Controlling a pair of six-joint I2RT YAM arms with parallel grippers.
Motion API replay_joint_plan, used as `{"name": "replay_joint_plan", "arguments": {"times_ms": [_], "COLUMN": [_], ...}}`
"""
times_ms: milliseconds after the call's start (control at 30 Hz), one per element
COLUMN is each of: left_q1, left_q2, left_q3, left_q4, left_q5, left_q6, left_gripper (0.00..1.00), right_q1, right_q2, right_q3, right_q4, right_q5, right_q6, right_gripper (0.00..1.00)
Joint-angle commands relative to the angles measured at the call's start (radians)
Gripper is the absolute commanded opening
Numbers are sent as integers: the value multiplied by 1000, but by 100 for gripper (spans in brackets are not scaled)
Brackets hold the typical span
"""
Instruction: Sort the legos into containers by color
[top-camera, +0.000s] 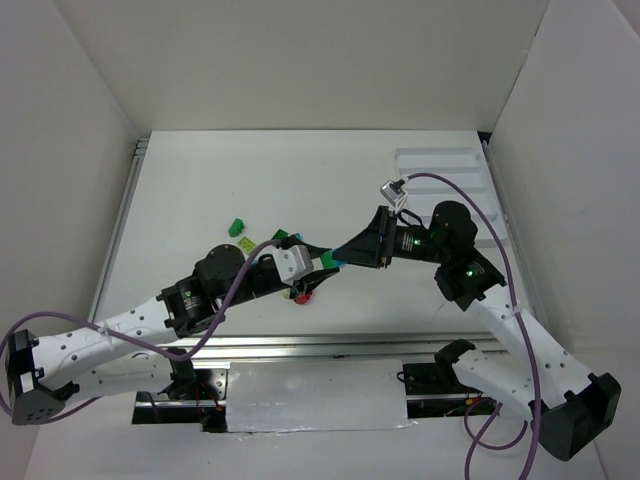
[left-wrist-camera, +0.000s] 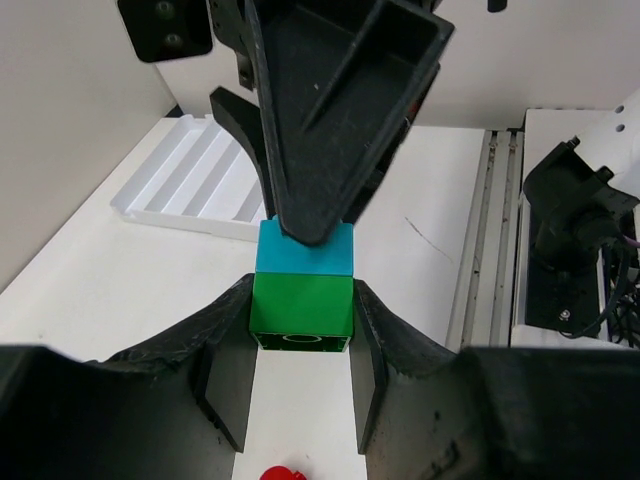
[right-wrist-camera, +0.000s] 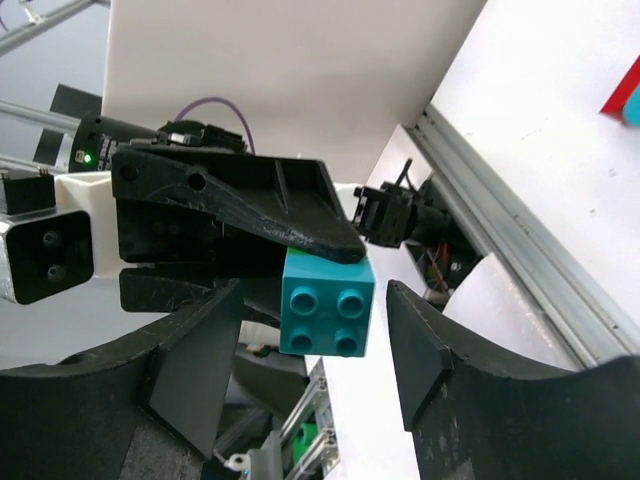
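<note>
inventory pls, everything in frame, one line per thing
Blue brick: 1, cyan-blue, stacked on the green brick, above the table.
Green brick: 1, dark green, under the blue brick.
Loose green bricks: 2, dark green, on the table behind the left arm.
Yellow-green brick: 1, pale, beside them.
Red brick: 1, red, on the table below the claws.
Tray: 1, white, far right of the table; no bricks seen in it.
Table: 1, white.
Cables: 2, purple, one per arm.
Left claw: 1, black, shut on the green brick.
Right claw: 1, black, open around the blue brick.
</note>
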Motion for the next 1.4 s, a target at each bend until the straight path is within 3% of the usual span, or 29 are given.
{"name": "replay_joint_plan", "arguments": {"times_ms": [0,100,200,400,500,567,633,667,967,1233,1333,1367], "left_q1": [1,1,1,1,2,1,1,1,1,1,1,1], "left_q2": [-41,-44,-44,-32,-27,-26,-26,-23,-49,-101,-104,-103], "left_q3": [41,41,35,45,50,53,57,59,74,42,45,54], "left_q4": [1,-11,-2,-8,-14,-14,-17,-20,-77,-79,-83,-88], "left_q5": [24,21,28,20,0,-18,-31,-34,-52,-80,-121,-141], "left_q6": [14,19,16,22,27,28,27,28,46,50,16,-2], "left_gripper": [0,0,0,0,0,0,0,0,0,0,0,0], "right_q1": [-25,-25,-25,-25,-25,-23,-25,-25,-65,-264,-333,-347], "right_q2": [-30,-28,-20,-13,-10,-4,6,12,16,41,44,68], "right_q3": [21,21,12,7,18,16,13,10,-8,-115,-34,11], "right_q4": [11,8,16,33,8,-15,-15,-18,-39,122,-126,-247], "right_q5": [-17,-7,-16,-30,-26,-32,-38,-36,-18,-145,47,261], "right_q6": [-43,-54,-43,-34,-56,-66,-75,-80,-187,-120,-273,-337], "right_gripper": [67,63,49,47,27,23,14,0,0,0,0,0]}}
